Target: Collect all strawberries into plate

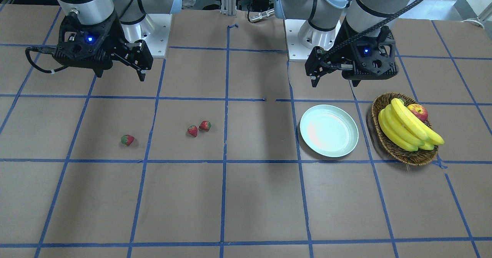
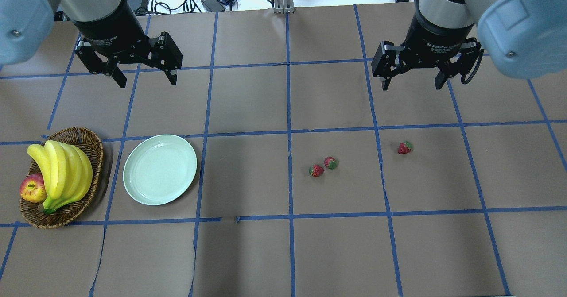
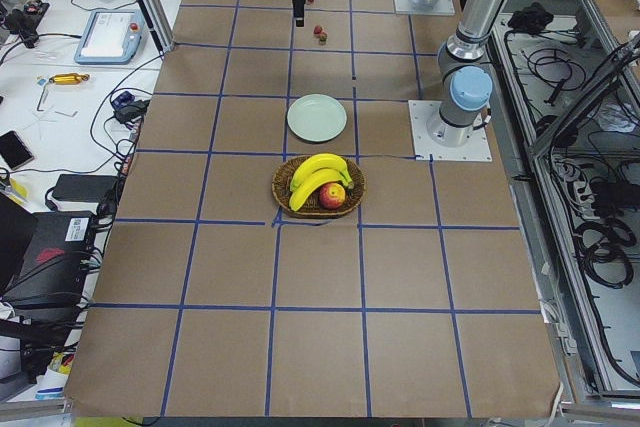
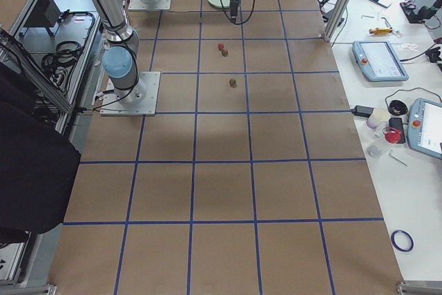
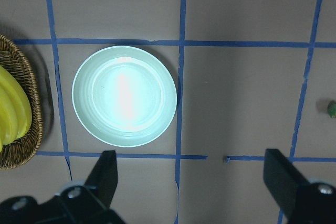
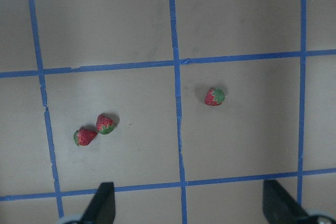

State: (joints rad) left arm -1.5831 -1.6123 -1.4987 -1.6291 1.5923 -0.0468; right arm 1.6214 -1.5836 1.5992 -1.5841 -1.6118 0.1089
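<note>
Three small red strawberries (image 2: 316, 170) with green tops on the table (image 2: 248, 252), two nearly touching, one apart, one pale mint plate (image 2: 159, 169) well off toward the robot's left, left tool (image 2: 146, 81) and right tool (image 2: 412, 84) both spread wide

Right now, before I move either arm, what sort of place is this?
Probably a robotics lab test cell. The table is papered brown and gridded with blue tape. Teach pendants and loose cables lie alongside. Toy strawberries and a plate are laid out as props.
</note>
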